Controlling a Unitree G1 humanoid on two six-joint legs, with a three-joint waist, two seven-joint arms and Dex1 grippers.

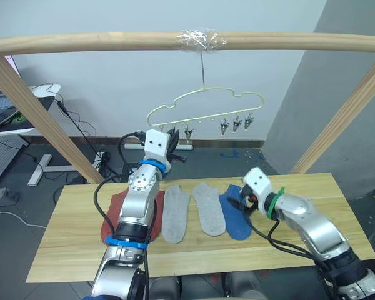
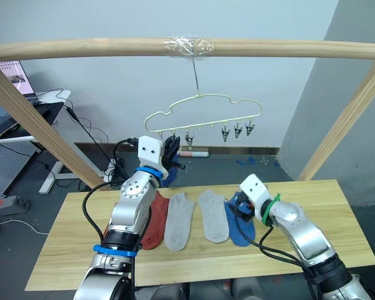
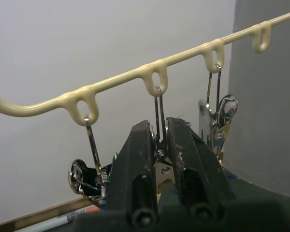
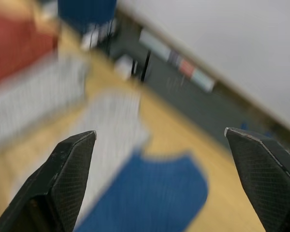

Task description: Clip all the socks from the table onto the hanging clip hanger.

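The pale-yellow clip hanger hangs by its hook from the wooden pole. My left gripper is raised to its left end and is shut on one small metal clip. On the table two rust-red socks, two light grey socks and a blue sock lie side by side. My right gripper hovers open just above the blue sock. Something blue shows below the left gripper, behind the arm; I cannot tell what it is.
A thick wooden pole with slanted side posts frames the table. Three free clips hang at the hanger's right end. A desk with cables stands behind on the left.
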